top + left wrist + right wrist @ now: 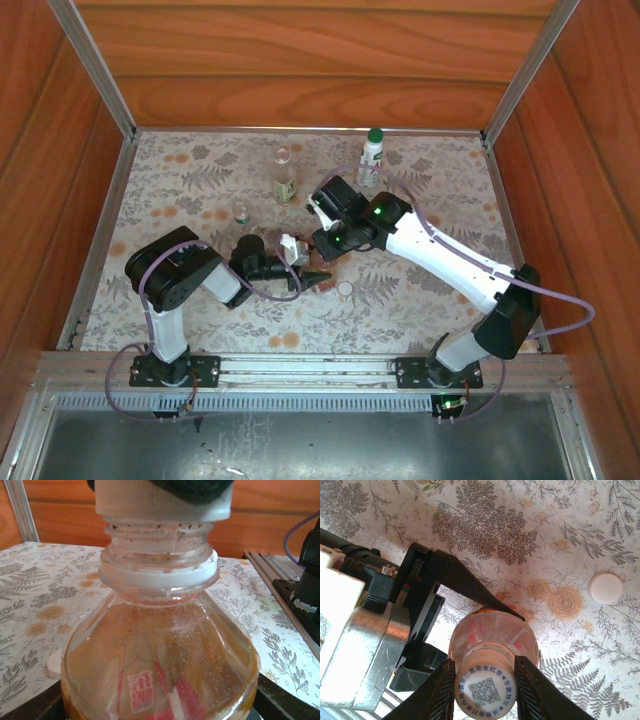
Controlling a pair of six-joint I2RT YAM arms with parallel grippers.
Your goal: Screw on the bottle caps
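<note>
Top external view, left to right: a tiny clear bottle [241, 213] and a clear green-labelled bottle [284, 182] stand beyond the left gripper [312, 276], whose jaws clamp the amber-liquid, red-labelled plastic bottle [160, 645] mid-table. The right gripper [485, 700] pinches the round white screw cap [484, 682] on its neck. A loose round white cap [605, 587] lies just right. A white bottle [371, 160] topped by a dark green cap [375, 134] stands beyond the right gripper.

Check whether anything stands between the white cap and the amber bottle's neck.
Nothing visible does. The white cap, pinched by the right gripper, sits on the neck of the amber bottle; bare threads show below it.
</note>
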